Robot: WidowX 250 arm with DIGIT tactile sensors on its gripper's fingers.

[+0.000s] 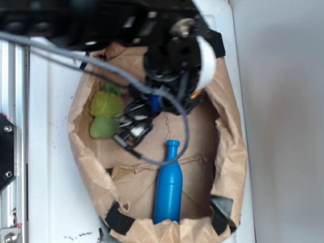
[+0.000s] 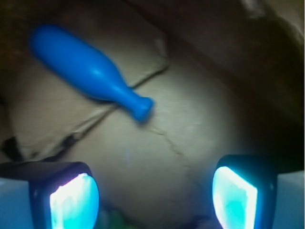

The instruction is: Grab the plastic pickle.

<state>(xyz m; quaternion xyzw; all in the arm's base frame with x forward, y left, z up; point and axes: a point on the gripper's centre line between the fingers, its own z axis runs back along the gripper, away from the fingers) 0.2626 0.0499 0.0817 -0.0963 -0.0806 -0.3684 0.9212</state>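
Note:
My gripper is open, its two glowing cyan pads wide apart with only bare brown paper between them. In the exterior view the gripper hangs low inside a paper-lined bin, just right of the green plastic pickle. The plastic pickle is visible in the exterior view. A blurred green smear shows at the bottom edge of the wrist view, and I cannot tell what it is.
A blue plastic bottle lies on the bin floor in front of the gripper, neck pointing toward it; it also shows as the bottle at upper left in the wrist view. The arm's grey cable loops over the bin. Crumpled paper walls ring the floor.

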